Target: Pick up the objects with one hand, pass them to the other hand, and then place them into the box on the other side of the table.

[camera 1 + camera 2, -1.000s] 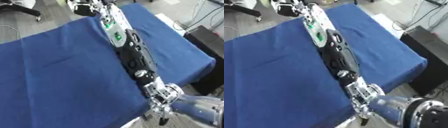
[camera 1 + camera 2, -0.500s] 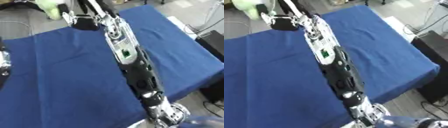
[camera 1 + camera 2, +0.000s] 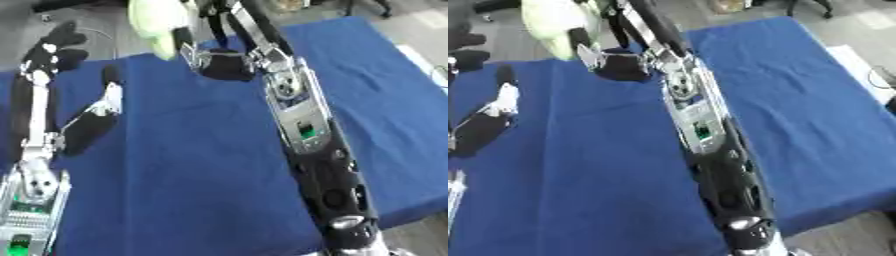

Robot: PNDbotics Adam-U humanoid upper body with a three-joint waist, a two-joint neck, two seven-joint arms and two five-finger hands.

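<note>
right hand (image 3: 223, 62) clasps pale green object (image 3: 157, 25) above blue table (image 3: 201, 165); left hand (image 3: 87, 125) spread, holding nothing.

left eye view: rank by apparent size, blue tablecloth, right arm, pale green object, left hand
1. blue tablecloth, fills most of the view.
2. right arm, a long diagonal; it is near the camera, which inflates it.
3. left hand.
4. pale green object, the smallest. The object is cut off by the top edge.
</note>
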